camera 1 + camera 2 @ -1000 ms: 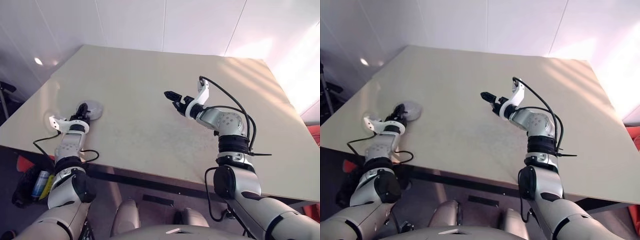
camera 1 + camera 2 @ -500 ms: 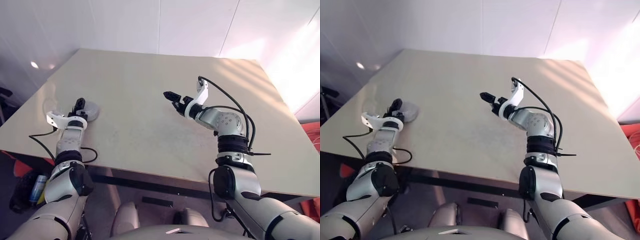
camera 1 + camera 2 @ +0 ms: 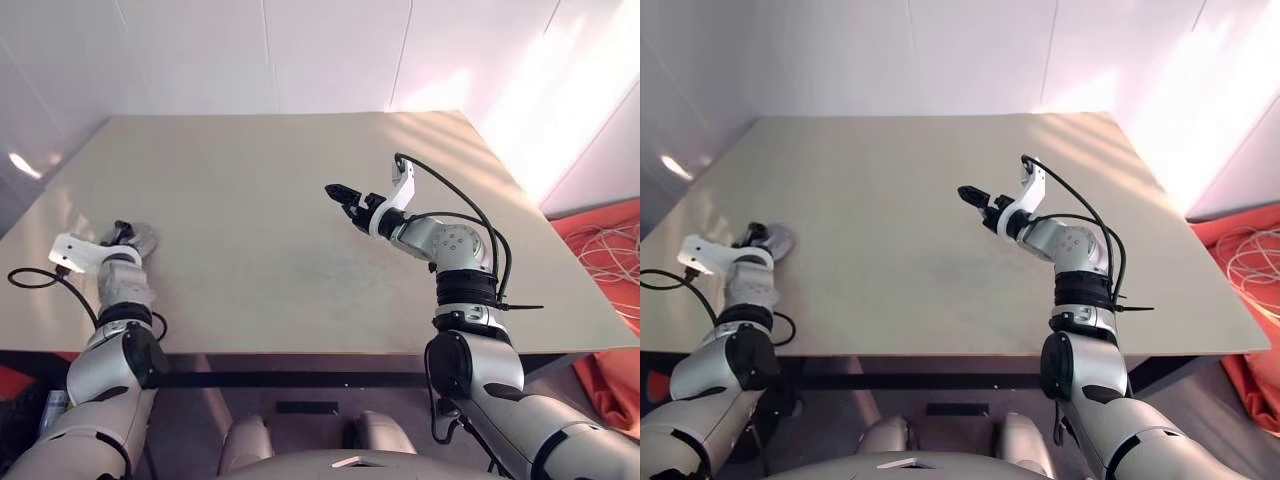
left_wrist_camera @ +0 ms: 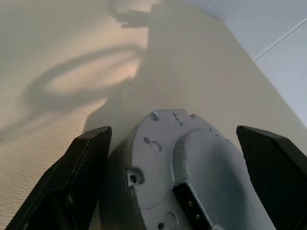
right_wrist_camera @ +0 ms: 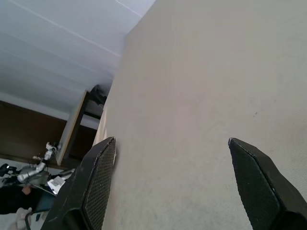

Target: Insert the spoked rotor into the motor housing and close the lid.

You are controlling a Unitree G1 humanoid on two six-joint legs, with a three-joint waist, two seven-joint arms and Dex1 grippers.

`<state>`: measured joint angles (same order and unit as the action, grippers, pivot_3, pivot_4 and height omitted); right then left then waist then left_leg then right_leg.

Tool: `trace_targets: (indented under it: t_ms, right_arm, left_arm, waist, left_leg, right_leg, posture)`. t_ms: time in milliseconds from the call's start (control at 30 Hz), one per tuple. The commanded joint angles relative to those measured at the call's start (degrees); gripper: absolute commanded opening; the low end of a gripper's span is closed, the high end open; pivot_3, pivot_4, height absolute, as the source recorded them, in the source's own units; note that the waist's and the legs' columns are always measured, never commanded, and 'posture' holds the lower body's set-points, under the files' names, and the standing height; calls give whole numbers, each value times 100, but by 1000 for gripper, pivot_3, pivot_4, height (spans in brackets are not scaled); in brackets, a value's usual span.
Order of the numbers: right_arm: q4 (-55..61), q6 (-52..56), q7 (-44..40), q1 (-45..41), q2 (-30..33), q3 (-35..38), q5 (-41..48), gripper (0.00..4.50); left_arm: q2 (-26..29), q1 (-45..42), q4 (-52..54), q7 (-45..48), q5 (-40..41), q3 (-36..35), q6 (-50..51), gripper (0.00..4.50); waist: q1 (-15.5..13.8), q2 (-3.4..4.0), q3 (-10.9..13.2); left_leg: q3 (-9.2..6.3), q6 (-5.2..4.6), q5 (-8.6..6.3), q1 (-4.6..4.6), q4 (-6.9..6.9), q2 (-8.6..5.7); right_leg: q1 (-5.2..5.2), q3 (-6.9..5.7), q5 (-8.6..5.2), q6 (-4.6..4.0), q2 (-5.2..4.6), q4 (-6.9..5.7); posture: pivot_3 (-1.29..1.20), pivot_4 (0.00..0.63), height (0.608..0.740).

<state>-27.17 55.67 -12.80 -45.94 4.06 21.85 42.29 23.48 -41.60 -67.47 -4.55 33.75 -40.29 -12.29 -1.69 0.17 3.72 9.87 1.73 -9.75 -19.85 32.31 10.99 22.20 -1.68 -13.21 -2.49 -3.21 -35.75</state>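
A round grey puck, the motor housing (image 4: 192, 163), lies on the beige table (image 3: 270, 200) near its left edge, plain outer face up with a small black connector. My left gripper (image 4: 172, 134) is open around it, one black finger (image 4: 81, 172) on each side and apart from it. From the head views, the housing (image 3: 144, 240) peeks out just past the left gripper (image 3: 124, 233). My right gripper (image 3: 338, 192) hovers open over the table's middle, holding nothing. The spoked rotor is out of view. I cannot tell the lid apart from the puck.
The table's left edge runs close beside the left hand. Orange cloth (image 3: 610, 370) and white cables (image 3: 605, 262) lie on the floor past the right edge. Bare tabletop spreads between the two arms.
The whole view has swung. My left gripper has opened wide around the grey puck, its wrist has rolled and the hand has drawn back leftwards. The right arm has kept still.
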Motion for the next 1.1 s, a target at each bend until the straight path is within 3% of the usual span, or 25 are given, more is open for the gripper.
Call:
trace_targets:
  t_ms: [33,333,433,533,767,933,1100]
  right_arm:
    - [145,18,-130,-30,3,-78,28,4317]
    - [305,30,-345,54,32,-193,37,4317]
    - [750,-289,-825,225,131,-421,-4,4317]
    - [1637,-1293,-1952,753,602,-1250,-587,4317]
    - [1850,-3016,-3293,1474,1841,-2320,-1904,4317]
    - [1487,-4179,-3772,1745,2357,-2203,-2345,4317]
    - [1023,-4539,-4213,1885,2883,-2237,-2621,4317]
  left_arm:
    - [313,168,-175,-600,-331,41,-476,4469]
    - [446,-216,-114,-429,-818,452,-789,4469]
    - [197,-513,205,1000,-773,799,-466,4469]
    - [-295,-585,1245,3105,-448,1364,119,4469]
    - [-527,20,3420,5053,-493,2749,1552,4469]
    - [-624,649,4178,5510,-899,3613,1867,4469]
    - [-786,1010,4261,5504,-1261,4002,1758,4469]
  waist:
    - [-19,0,0]
    - [-452,-39,13]
    - [-634,-48,17]
    - [-838,-50,17]
    - [-770,-59,16]
    - [-632,-58,15]
    - [-596,-58,15]
  left_leg:
    - [0,1,0,-5,0,2]
    - [-10,-9,-7,-38,11,1]
    - [-9,-8,-7,-47,14,1]
    - [-6,-8,-7,-74,33,-5]
    - [-6,-35,-24,-114,74,-15]
    - [-5,-37,-24,-115,74,-14]
    - [-3,-49,-28,-120,83,-16]
  right_leg:
    - [5,0,1,-5,3,0]
    - [31,-4,26,-46,-13,8]
    - [27,-12,26,-45,-17,8]
    - [27,-29,30,-42,-31,8]
    - [46,-50,40,-37,-60,1]
    - [52,-49,39,-38,-57,-1]
    - [48,-50,40,-39,-57,2]
  posture:
    - [0,0,740]
    - [0,0,740]
    - [0,0,740]
    - [0,0,740]
    - [0,0,740]
    - [0,0,740]
    - [0,0,740]
